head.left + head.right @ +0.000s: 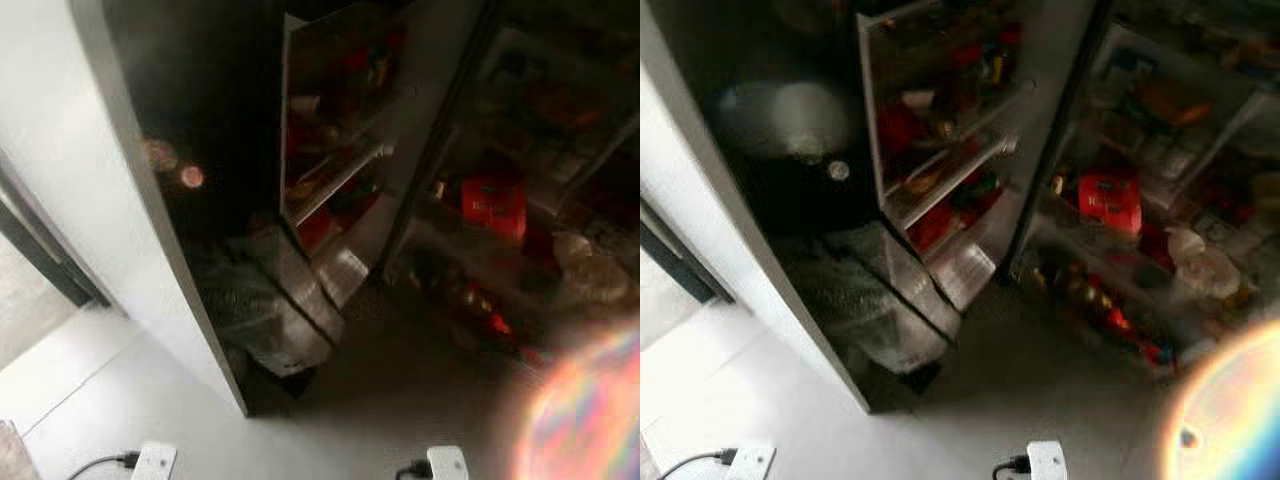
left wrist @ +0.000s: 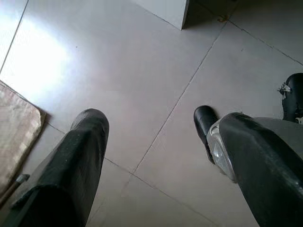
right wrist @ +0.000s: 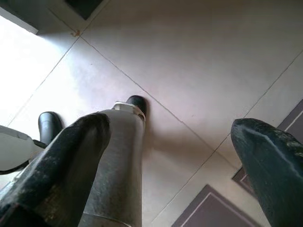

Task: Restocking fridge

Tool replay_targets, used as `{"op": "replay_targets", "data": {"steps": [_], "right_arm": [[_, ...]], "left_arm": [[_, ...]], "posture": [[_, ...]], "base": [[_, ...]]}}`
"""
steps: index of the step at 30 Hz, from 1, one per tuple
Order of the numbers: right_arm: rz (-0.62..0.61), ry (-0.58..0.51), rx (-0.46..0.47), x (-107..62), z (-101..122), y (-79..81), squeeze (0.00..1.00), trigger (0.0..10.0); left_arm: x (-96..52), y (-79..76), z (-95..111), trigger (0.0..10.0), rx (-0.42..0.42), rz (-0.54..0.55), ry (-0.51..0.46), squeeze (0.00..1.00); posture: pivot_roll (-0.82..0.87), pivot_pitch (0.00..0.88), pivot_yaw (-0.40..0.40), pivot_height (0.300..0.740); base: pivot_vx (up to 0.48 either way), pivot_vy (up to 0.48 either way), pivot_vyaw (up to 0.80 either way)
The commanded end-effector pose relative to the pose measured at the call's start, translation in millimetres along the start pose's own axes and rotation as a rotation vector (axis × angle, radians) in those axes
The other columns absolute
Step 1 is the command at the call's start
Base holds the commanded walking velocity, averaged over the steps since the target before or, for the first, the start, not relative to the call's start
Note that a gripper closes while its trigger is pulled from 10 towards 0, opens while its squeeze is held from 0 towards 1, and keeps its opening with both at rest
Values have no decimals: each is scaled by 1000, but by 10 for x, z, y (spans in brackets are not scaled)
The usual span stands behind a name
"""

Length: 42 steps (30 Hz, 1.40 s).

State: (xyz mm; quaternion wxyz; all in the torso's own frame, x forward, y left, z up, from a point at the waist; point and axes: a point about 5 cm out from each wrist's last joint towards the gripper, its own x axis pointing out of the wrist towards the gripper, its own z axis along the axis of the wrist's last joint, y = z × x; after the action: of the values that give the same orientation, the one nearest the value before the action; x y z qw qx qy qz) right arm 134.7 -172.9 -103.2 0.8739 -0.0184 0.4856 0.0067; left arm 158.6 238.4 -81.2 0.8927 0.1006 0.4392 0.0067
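The left gripper hangs over the tiled floor, fingers spread wide and empty. Well ahead of both grippers stands the open fridge, its door shelves stocked, a red carton inside. The right gripper likewise hangs open, holding nothing

The fridge is dark inside, with a red box. The floor is pale grey. The mat is tan.

The pale tiled floor bears a beige mat, and fridge shelves hold a red carton.
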Motion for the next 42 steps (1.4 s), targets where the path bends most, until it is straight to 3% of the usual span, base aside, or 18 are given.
{"op": "replay_targets", "data": {"steps": [1,15,18,25,28,31,35,42], "right_arm": [[-11,69,2,-43,-184,-36,0,10000],[-33,59,13,-45,-181,-50,0,10000],[-66,48,81,-51,-189,-61,0,10000],[-301,-24,389,-100,-229,-135,0,10000],[-331,-39,389,-108,-222,-148,0,10000],[-586,-355,388,-196,378,-736,0,10000],[-735,-372,449,-286,324,-904,0,10000],[-862,-362,593,-392,175,-1107,0,10000]], "left_arm": [[-2,-100,-47,10000,-4,-22,18,0],[-4,-132,-52,10000,-15,-27,13,0],[-4,-139,-53,10000,-15,-27,14,0],[-6,-141,-63,10000,-19,-20,16,0],[-6,-139,-61,10000,-18,-20,15,0],[-7,-124,-57,10000,-15,-21,11,0],[-9,-112,-59,10000,-13,-21,10,0],[-14,-117,-73,10000,-7,-27,12,0]], "posture": [[34,143,-27,740],[32,143,-29,740],[31,142,-30,740],[20,134,-27,740],[16,128,-24,740],[8,117,-22,740],[1,109,-21,740],[-3,93,-21,740]], "base": [[0,0,-800],[0,0,0],[0,0,0],[0,0,0],[0,0,0],[0,0,0],[0,0,0],[0,0,0]]}}
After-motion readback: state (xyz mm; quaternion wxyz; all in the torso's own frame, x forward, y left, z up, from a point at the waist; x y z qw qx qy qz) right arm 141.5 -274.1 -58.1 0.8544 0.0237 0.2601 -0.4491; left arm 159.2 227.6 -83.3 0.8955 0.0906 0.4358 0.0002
